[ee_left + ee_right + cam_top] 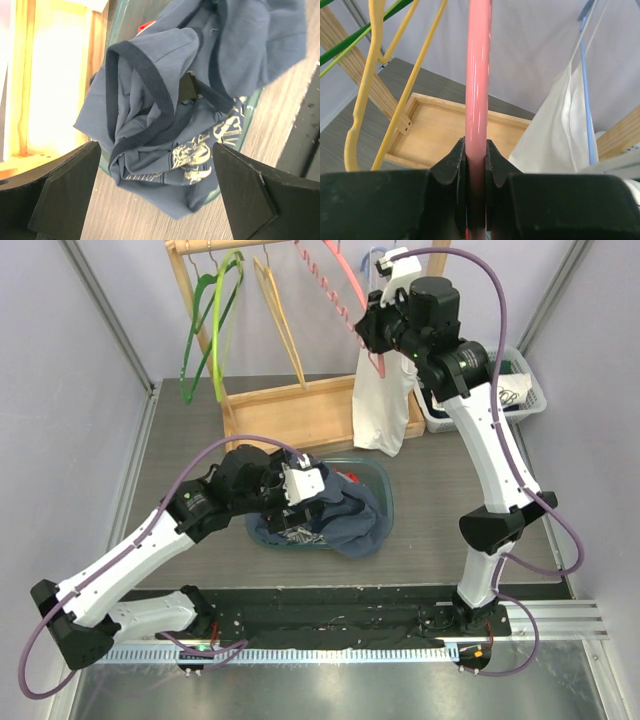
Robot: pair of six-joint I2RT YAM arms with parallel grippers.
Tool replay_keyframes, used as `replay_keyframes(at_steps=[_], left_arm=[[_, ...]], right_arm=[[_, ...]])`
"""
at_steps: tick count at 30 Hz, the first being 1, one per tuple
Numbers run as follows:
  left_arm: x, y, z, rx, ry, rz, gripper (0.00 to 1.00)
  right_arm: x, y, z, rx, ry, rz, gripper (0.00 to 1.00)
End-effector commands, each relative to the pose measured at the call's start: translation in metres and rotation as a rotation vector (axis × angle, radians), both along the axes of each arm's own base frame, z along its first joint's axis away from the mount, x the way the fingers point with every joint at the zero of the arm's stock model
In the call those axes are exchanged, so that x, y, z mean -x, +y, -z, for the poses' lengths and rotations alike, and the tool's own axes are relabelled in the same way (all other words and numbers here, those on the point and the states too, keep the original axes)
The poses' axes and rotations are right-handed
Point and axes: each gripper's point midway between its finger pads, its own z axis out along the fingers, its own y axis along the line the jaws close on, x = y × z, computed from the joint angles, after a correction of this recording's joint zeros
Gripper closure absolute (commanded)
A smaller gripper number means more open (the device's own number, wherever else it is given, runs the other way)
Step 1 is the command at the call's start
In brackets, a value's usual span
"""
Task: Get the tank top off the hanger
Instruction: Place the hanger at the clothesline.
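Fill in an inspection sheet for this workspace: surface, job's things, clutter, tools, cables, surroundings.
Surface: grey table, wood-grain finish.
Job's things: blue tank top heaped in the teal bin, off the pink hanger.
Clutter: green hangers, yellow hanger and a hung white garment on the rack; white basket at right rear.
Tools: left tool open over the tank top; right tool shut on the pink hanger.
Cables: purple cables loop along both arms; no snag seen.
Surroundings: wooden rack at the back; plain walls.

glossy smooth plastic on the hanger (478, 75). matt cloth on the tank top (145, 75). bare wood on the rack (455, 131).
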Motion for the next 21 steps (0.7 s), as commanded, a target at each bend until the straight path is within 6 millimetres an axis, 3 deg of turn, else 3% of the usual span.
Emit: replay_keyframes(at_steps=[1, 7, 16, 21], left_arm=[[0.016, 0.005, -0.02, -0.008, 0.006, 0.087, 0.0], [0.01, 0.014, -0.051, -0.005, -0.096, 0.093, 0.0], [0.009, 0.024, -0.073, 0.033, -0.119, 0.066, 0.0], [-0.001, 0.027, -0.086, 0.078, -0.137, 0.0, 0.0]], right_arm=[[-0.008, 0.01, -0.044, -0.087, -0.143, -0.048, 0.99], [-0.024, 0.02, -0.038, -0.125, -0.139, -0.066, 0.99], [-0.04, 0.032, -0.036, -0.173, -0.147, -0.101, 0.99], [-0.053, 0.043, -0.02, -0.194, -0.117, -0.111, 0.99]])
